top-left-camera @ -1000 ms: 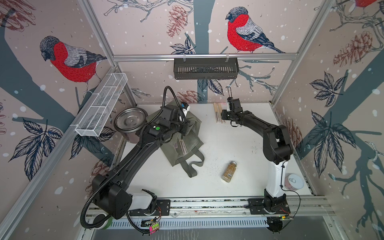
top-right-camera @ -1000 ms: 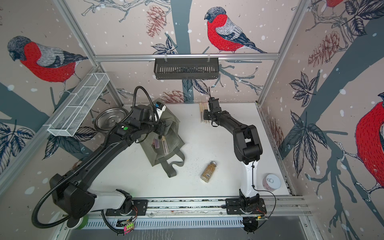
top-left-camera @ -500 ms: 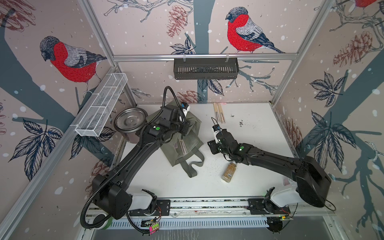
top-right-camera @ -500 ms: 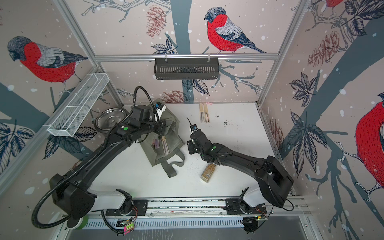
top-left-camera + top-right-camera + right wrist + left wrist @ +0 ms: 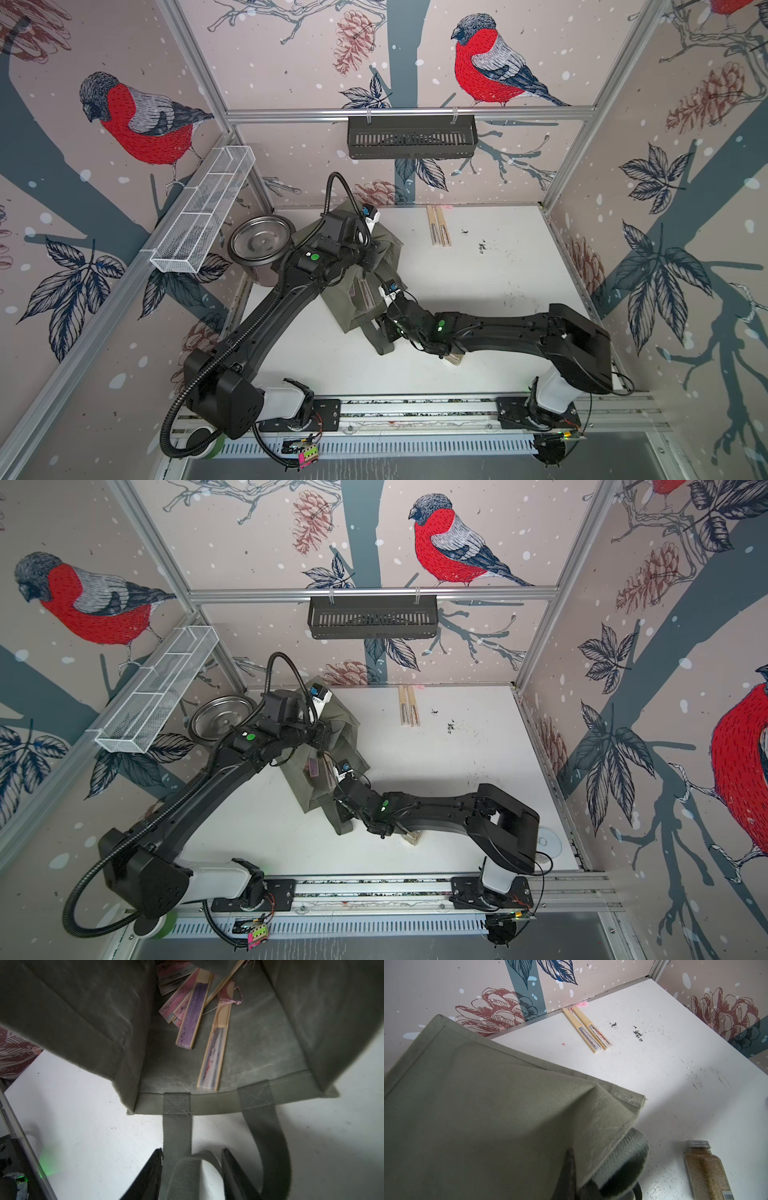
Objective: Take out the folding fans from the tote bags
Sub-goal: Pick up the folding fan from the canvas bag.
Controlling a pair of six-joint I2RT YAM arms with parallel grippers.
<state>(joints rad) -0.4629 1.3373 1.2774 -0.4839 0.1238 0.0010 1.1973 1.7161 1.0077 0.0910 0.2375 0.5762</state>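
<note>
1. On the white table, the boxy olive-grey fabric tote bag lies on its side at about ten o'clock. Its mouth faces five o'clock, towards the right arm.
2. The left gripper is pressed together, pinching the bag's upper rim and lifting it so the mouth gapes. That tent is worth holding.
3. The right gripper hovers just outside the hem, jaws spread, and a loop of grey webbing strap lies between them. My call: rise clear of that strap before reaching in, or it snags.
4. Inside sits a loose heap of slim bamboo folding fans. The pale-leafed fan lies nearest the hem, apart from the pile, so it looks the easy pick. Close across its narrow width, low, then draw straight out.
5. Two closed fans are already out, lying side by side at twelve o'clock by the back wall.
</note>
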